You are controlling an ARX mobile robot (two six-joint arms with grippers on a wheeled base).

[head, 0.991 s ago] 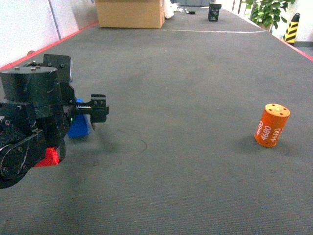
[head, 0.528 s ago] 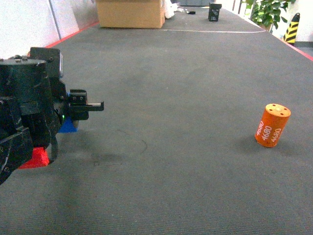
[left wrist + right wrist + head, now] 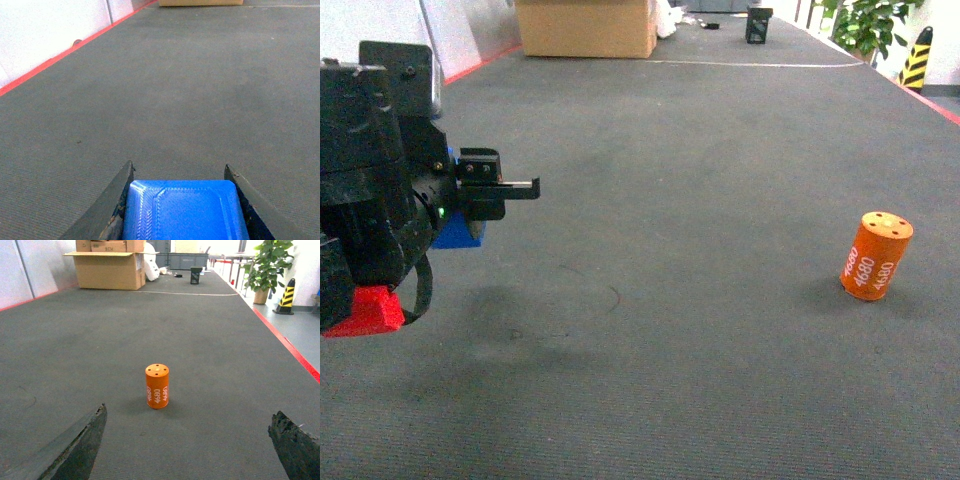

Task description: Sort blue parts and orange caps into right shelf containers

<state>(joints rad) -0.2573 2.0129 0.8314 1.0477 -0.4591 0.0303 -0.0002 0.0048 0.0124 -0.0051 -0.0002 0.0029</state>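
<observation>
Left claw (image 3: 177, 210) raised off the grey floor (image 3: 700, 180), closed around a blue part (image 3: 185, 212); the wrist view shows the block seated squarely between both fingers (image 3: 112, 210), its ribbed face up. In the head view the blue part (image 3: 460, 232) peeks out behind the arm, near the floor's left edge, where a red line runs along the wall.

Right claw (image 3: 192, 447) spread wide, holding nothing, aimed low at the orange cap (image 3: 157, 386). Cap stands upright on the floor, well right of centre in the head view (image 3: 876, 256), "4680" facing the camera.

Small black bin visible far back in the head and right wrist views.

Step in hand, by my reading: carry the blue part off to the bins. To do it well, keep the grip firm and the block level, lift clear of the floor before the base turns, and swing wide of the standing cap so it stays upright for the right claw.
</observation>
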